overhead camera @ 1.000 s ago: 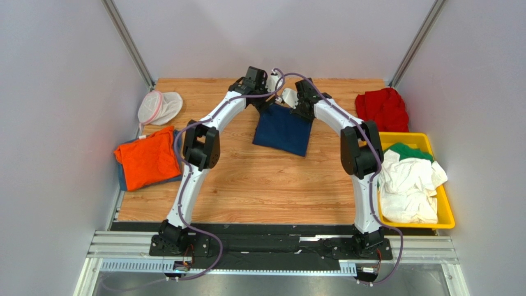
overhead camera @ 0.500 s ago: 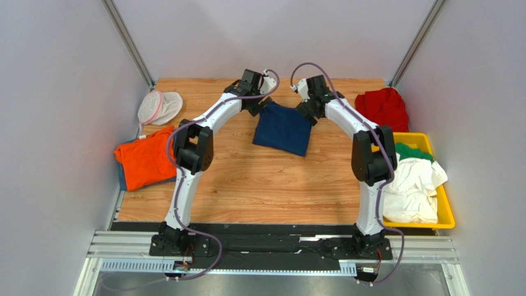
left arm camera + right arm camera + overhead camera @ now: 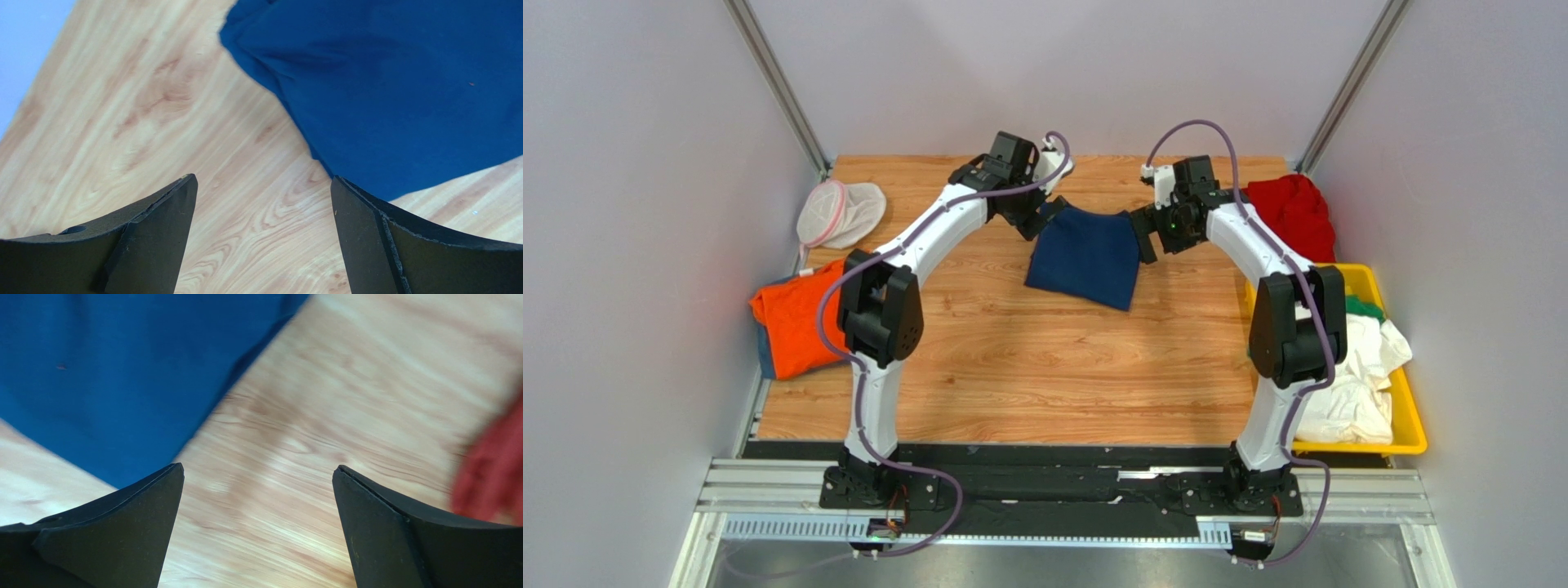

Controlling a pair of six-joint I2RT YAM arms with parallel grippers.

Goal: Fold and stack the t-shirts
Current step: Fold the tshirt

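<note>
A folded navy t-shirt (image 3: 1085,257) lies flat on the wooden table (image 3: 1014,368), back of centre. My left gripper (image 3: 1041,224) hovers at the shirt's back left corner, open and holding nothing. In the left wrist view the navy t-shirt (image 3: 399,86) fills the upper right, beyond the left gripper (image 3: 264,184), which is over bare wood. My right gripper (image 3: 1145,238) is at the shirt's back right corner, also open and empty. The right wrist view has the navy t-shirt (image 3: 123,373) at upper left, bare wood under the right gripper (image 3: 258,471), and a red t-shirt (image 3: 491,471) at the right edge.
An orange t-shirt (image 3: 803,321) lies on a blue one at the left edge. A crumpled red t-shirt (image 3: 1290,211) sits at the back right. A yellow bin (image 3: 1412,429) on the right holds white (image 3: 1345,380) and green (image 3: 1363,306) shirts. A white mesh pouch (image 3: 837,211) lies back left.
Both grippers have let go of the navy shirt's back edge and drawn apart, left arm going left and right arm going right. The right jaws opened wide. The shirt lies still.
</note>
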